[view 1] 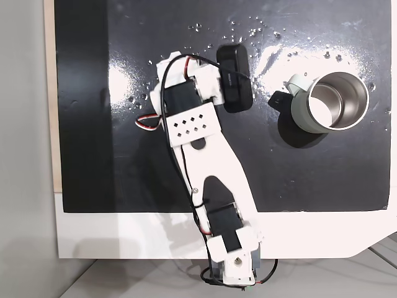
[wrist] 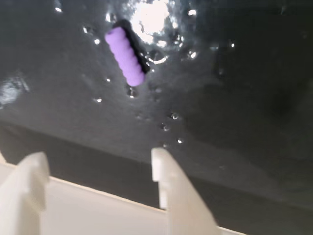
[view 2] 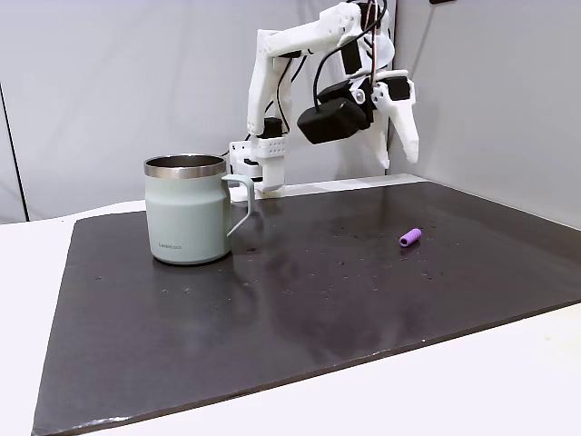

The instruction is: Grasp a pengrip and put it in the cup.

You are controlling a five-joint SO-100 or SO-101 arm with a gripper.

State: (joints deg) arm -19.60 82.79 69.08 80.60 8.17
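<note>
One pengrip (wrist: 125, 55), its far end blurred.

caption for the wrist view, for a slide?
Open end effector hovering above the purple pengrip lying on the wet black mat.

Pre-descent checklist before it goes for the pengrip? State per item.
1. Gripper open and empty: ok, the fingers stand apart.
2. Pengrip in sight: ok, lying flat on the wet black mat, clear of the fingertips.
3. Gripper height: not ok for grasping, it hangs high above the mat.
4. Alignment over pengrip: cannot tell; in the wrist view it sits ahead of the gap between the fingers, not inside it.
5. Cup upright, mouth free: ok.
6. Droplets near the pengrip: slip risk, cannot tell.
</note>
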